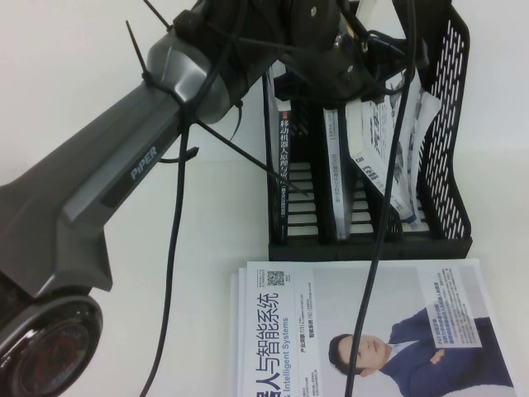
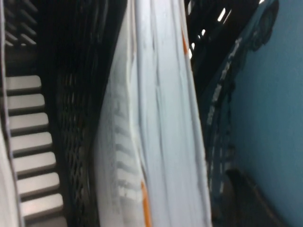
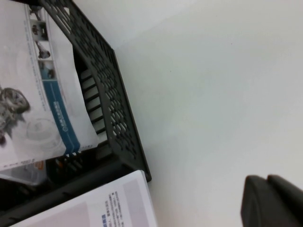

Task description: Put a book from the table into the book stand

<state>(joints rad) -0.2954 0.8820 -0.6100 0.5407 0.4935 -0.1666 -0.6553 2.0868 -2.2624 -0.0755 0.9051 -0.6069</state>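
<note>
The left gripper (image 1: 364, 62) reaches over the book stand (image 1: 450, 165), its fingers seemingly clamped on the book (image 1: 388, 141), which leans tilted in the stand's right slot so the sloped divider can receive it. The limp glossy softcover curls against rigid perforated black plastic. The right gripper (image 3: 272, 201) hovers beside the stand over the white surface (image 3: 213, 94); whether its fingers are spread cannot be told.
</note>
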